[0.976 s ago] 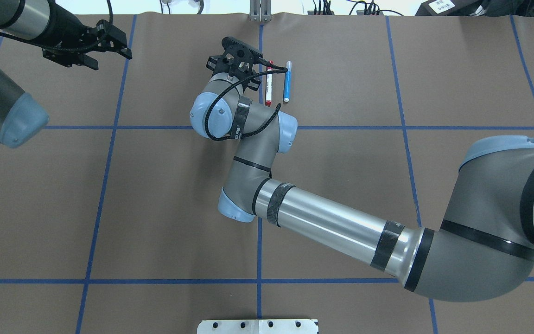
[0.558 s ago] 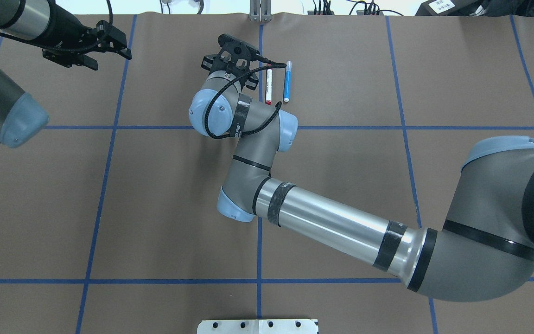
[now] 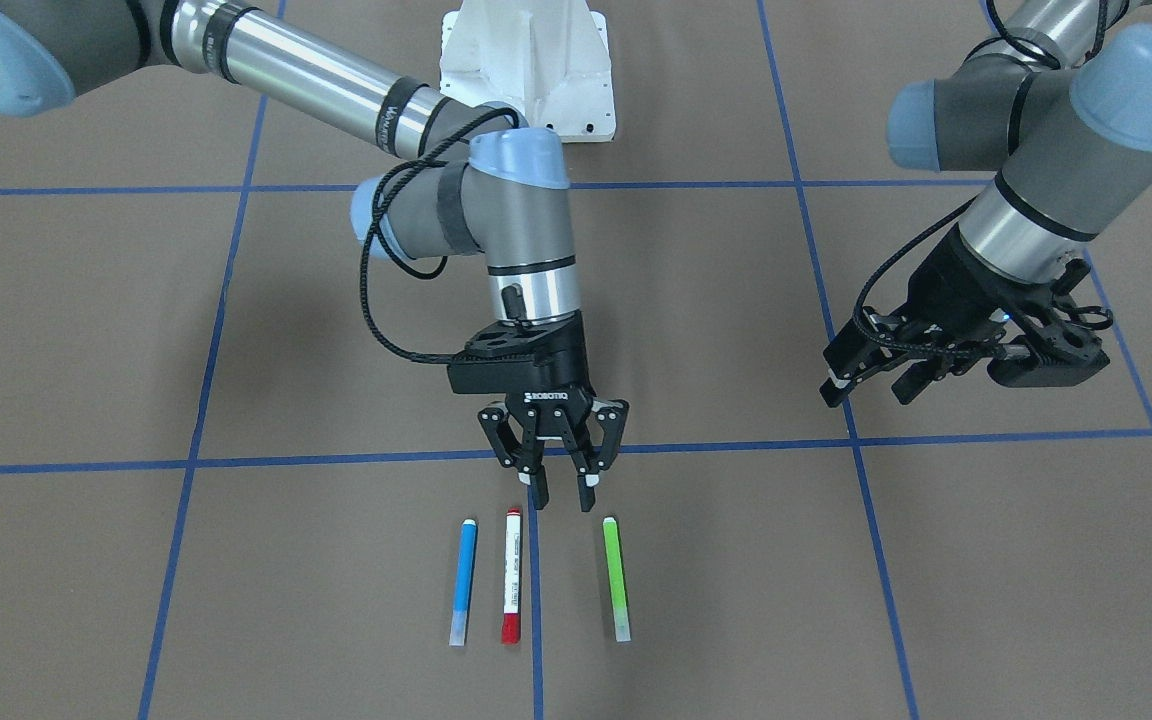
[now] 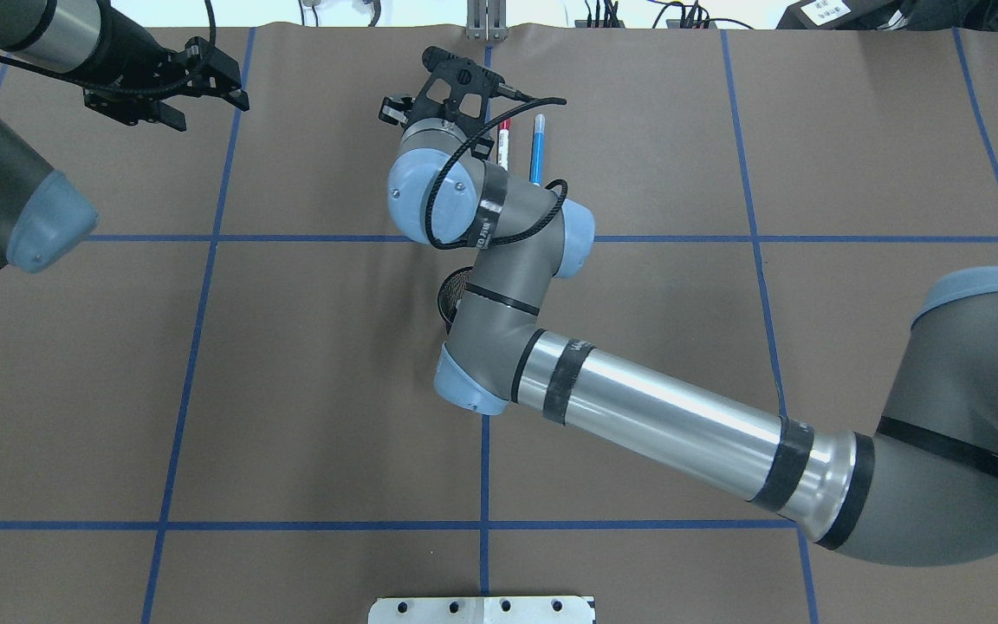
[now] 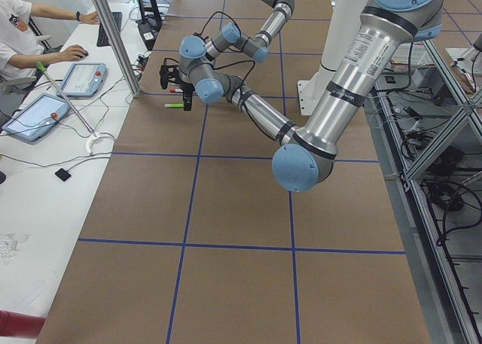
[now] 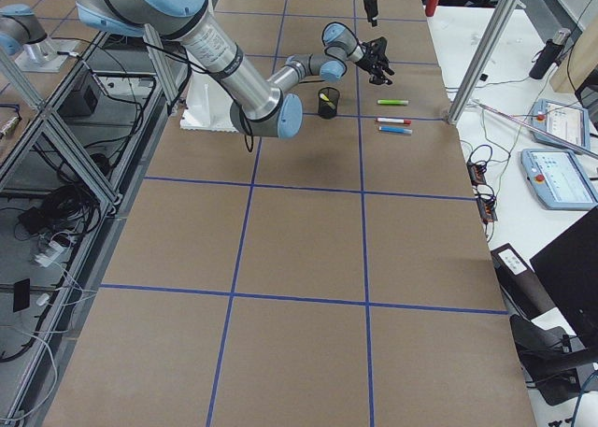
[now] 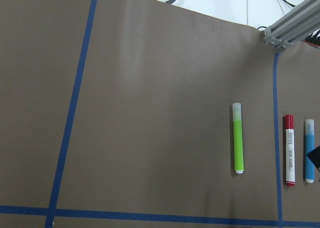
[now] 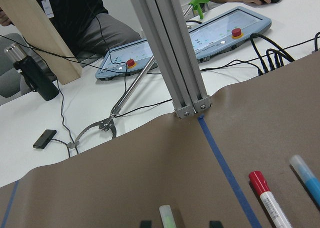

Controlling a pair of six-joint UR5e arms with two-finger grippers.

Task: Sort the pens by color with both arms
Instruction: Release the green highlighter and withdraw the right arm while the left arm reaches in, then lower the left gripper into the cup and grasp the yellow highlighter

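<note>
Three pens lie side by side near the table's far edge: blue (image 3: 463, 580), white-barrelled with red ends (image 3: 511, 575) and green (image 3: 616, 578). The yellow pen (image 6: 327, 97) stands in a black mesh cup (image 6: 328, 105). My right gripper (image 3: 558, 492) is open and empty. It hovers just short of the pens, between the red-ended one and the green one. In the right wrist view the green pen's tip (image 8: 167, 217) shows between my fingertips. My left gripper (image 3: 871, 388) is open and empty, held above the table well off to the side of the pens.
The cup (image 4: 454, 295) peeks out from under my right forearm in the overhead view. An aluminium post (image 8: 175, 53) stands at the table's far edge behind the pens. Operators' tablets (image 8: 200, 38) and cables lie beyond it. Blue tape lines (image 3: 336, 460) grid the brown table.
My right arm has swung: its elbow and wrist moved rightward and the gripper moved a little toward the far edge, uncovering the cup. The left arm has barely moved.
</note>
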